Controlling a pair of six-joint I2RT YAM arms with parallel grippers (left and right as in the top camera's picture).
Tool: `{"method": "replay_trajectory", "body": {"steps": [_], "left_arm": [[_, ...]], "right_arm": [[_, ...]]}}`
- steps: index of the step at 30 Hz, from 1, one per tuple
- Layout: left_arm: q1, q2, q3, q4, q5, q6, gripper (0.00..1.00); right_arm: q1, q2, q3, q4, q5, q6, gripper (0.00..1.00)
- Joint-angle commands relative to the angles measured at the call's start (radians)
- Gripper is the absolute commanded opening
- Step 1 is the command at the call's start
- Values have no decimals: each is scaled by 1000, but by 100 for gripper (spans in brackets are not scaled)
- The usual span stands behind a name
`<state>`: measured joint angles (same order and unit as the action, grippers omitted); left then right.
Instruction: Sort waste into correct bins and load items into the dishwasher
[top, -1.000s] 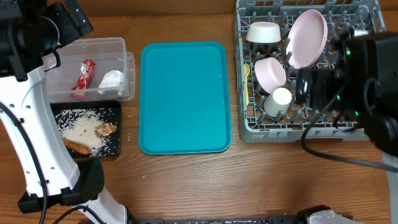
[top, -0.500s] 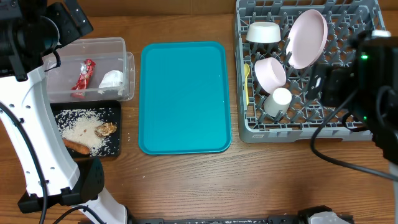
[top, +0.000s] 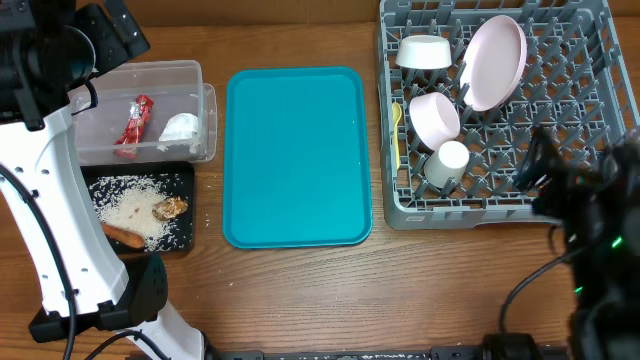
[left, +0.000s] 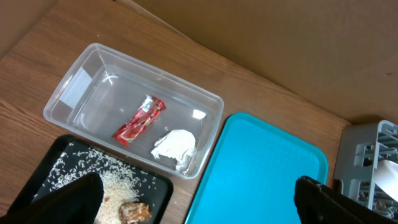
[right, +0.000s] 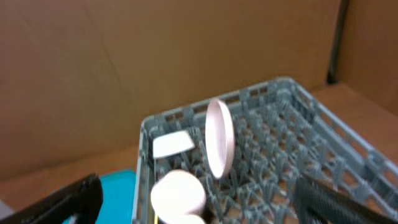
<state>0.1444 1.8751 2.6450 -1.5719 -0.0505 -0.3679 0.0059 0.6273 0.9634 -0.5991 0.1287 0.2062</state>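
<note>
The clear tub (top: 150, 72) holds the red wrapper (top: 133, 120) and the white napkin (top: 181, 127). The black tray (top: 186, 180) holds rice (top: 128, 205), the brown food piece (top: 171, 208) and the carrot (top: 123, 236). The grey dish rack (top: 560, 110) holds the plate (top: 494, 62) on edge, two bowls (top: 424, 51) (top: 435, 118), the cup (top: 447, 163) and the yellow spoon (top: 397, 130). My left gripper (left: 199, 205) is open and empty, high above the tub (left: 74, 81) and the black tray (left: 161, 186). My right gripper (right: 199, 208) is open and empty, facing the rack (right: 298, 155) from its front right.
The teal tray (top: 295, 155) lies bare between the bins and the rack. The left arm's white links (top: 50, 200) run along the table's left edge. The right arm (top: 590, 210) hangs over the rack's front right corner. Cardboard walls stand behind the table.
The right arm has pulled back from above the right side of the rack toward the front right, uncovering that part of the rack. The left arm has not moved.
</note>
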Motion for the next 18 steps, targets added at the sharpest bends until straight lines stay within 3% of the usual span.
{"method": "replay_trajectory", "body": {"steps": [1,10,18], "left_arm": [[-1,10,8,1,-12,-14,100],[-1,10,8,1,-12,-14,100],[-1,10,8,1,-12,-14,100]], "right_arm": [[-7,-105,-200,95,-17,0,100],[-7,-393,-665,350,-18,0,100],[-5,-563,-850,364,-19,1,100]]}}
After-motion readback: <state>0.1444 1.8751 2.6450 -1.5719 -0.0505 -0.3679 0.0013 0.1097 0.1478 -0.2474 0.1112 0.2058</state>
